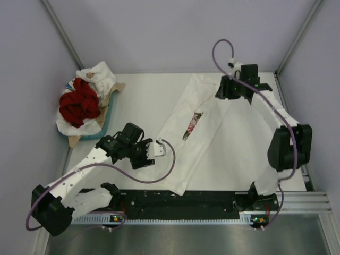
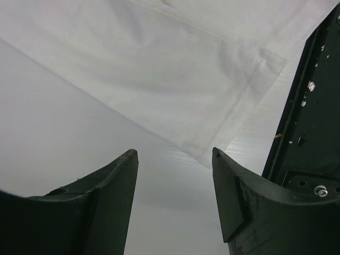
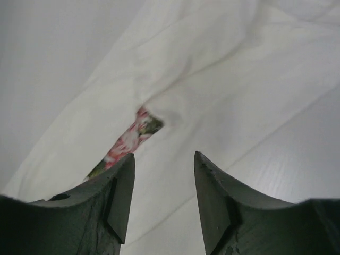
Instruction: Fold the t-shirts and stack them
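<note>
1. Left gripper (image 1: 159, 149): jaws apart and holding nothing. It hangs low just beside the near-left hem corner of the long white cotton t-shirt with the pink-green floral chest print (image 1: 175, 146). In the left wrist view that hem corner (image 2: 249, 106) lies just beyond the fingertips, not between them.
2. Well left of that shirt is a teal-rimmed tray lined with brown cardboard (image 1: 104, 127). It holds a crumpled heap of deep red t-shirts (image 1: 78, 104) with bunched white t-shirts (image 1: 99, 74) around and behind them. All of these are unfolded.
3. The printed shirt lies diagonally on the white tabletop (image 1: 143, 101), running from near-left to far-right. One long side looks turned over onto the body. The floral print (image 1: 192, 126) shows only as a narrow strip at the fold edge, and the right wrist view agrees (image 3: 130, 139).
4. Right gripper (image 1: 222, 91): jaws apart and empty, above the shirt's far-right end, over rumpled cloth.
5. Judged step: the lengthwise fold of the first shirt, partly made. Nothing is stacked yet.
6. The next move likely calls for each gripper to come down and pinch a cloth edge, the left at the near hem and the right toward the shirt's middle. The left must catch the hem layers together. Then both carry the cloth across evenly so the fold stays flat.
</note>
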`<state>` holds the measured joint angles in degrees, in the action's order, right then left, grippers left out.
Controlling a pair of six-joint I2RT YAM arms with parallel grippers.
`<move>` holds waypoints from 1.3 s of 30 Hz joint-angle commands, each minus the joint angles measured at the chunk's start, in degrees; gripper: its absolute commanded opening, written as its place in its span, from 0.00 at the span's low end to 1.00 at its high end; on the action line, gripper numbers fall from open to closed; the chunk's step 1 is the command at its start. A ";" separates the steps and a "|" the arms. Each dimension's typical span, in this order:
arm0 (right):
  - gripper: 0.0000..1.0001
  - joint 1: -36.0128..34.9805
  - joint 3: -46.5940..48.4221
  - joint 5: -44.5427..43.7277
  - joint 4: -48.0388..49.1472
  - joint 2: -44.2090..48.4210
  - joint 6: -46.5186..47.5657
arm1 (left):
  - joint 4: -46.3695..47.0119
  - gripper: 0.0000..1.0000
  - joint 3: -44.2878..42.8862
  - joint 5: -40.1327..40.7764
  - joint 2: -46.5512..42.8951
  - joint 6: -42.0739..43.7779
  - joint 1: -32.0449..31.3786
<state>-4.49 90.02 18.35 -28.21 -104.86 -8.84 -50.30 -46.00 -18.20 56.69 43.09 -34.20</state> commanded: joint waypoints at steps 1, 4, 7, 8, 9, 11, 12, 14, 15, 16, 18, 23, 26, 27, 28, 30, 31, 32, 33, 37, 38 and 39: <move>0.53 -13.50 -23.16 6.16 14.99 20.79 12.27 | -1.02 0.63 1.78 -3.16 3.16 12.69 -1.31; 0.99 -22.89 -37.24 5.65 24.59 31.61 11.30 | -0.85 0.63 4.59 -0.80 4.13 16.66 -2.63; 0.98 -32.83 -43.42 5.64 22.86 38.40 15.06 | 0.81 0.63 7.75 0.96 4.92 18.51 -2.81; 0.98 -36.60 -45.18 5.99 21.80 39.98 17.87 | 1.60 0.63 8.98 1.49 5.01 18.87 -2.89; 0.98 -39.77 -47.63 6.87 21.36 41.47 21.46 | 2.74 0.63 10.13 2.28 5.10 19.22 -2.89; 0.96 -45.75 -52.64 12.56 20.39 44.38 29.19 | 4.94 0.63 12.24 3.95 5.45 19.05 -2.90; 0.96 -47.52 -54.84 17.55 19.17 45.96 33.76 | 6.43 0.64 13.29 5.00 5.97 18.26 -2.89; 0.96 -51.04 -58.10 21.90 17.48 48.07 38.97 | 7.76 0.63 13.92 6.33 7.46 17.99 -2.89; 0.94 -52.62 -59.42 20.95 17.48 48.52 39.94 | 8.37 0.64 14.00 6.68 8.43 17.64 -2.81; 0.92 -54.20 -60.13 19.37 17.14 48.17 41.17 | 8.90 0.63 14.01 7.12 9.40 17.29 -2.89; 0.86 -57.54 -60.49 14.20 17.48 46.16 43.11 | 9.78 0.63 14.01 7.91 11.95 16.68 -2.89; 0.70 -67.30 -57.69 1.78 24.86 33.26 43.83 | 9.18 0.56 13.22 7.21 15.99 16.06 -2.89; 0.69 -68.72 -55.04 1.87 25.65 27.18 42.59 | 6.63 0.39 11.90 6.33 16.70 15.62 -2.89; 0.69 -68.90 -55.04 1.34 26.53 26.29 42.85 | 5.84 0.33 11.64 6.16 16.53 15.36 -2.89; 0.68 -69.07 -55.21 0.82 27.75 25.41 43.03 | 5.31 0.29 11.55 5.98 15.83 15.18 -2.89; 0.68 -69.33 -55.30 1.07 30.04 23.66 42.94 | 4.60 0.23 11.81 5.37 14.16 14.92 -2.89; 0.68 -69.77 -54.87 1.51 30.05 22.60 42.86 | 4.17 0.20 12.07 5.02 13.28 15.00 -2.89; 0.67 -70.04 -54.51 1.43 30.14 21.64 42.42 | 3.90 0.16 12.25 4.58 12.40 14.92 -2.89; 0.64 -70.39 -54.34 0.99 30.49 20.84 41.81 | 3.55 0.12 12.25 4.31 11.61 14.92 -2.89; 0.36 -70.57 -54.69 0.55 31.02 19.43 40.22 | 2.14 0.00 11.55 3.34 9.50 14.04 -2.89; 0.27 -70.48 -54.51 0.81 30.24 19.69 40.22 | 1.62 0.00 11.11 3.08 8.97 13.95 -2.98; 0.15 -70.57 -54.16 0.99 29.10 19.69 40.22 | 1.35 0.00 10.67 2.64 8.53 13.69 -2.98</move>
<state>-74.50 34.22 20.60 1.06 -84.18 31.75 -45.78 -34.39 -12.19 67.57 57.69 -36.93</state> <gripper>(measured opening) 0.311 0.024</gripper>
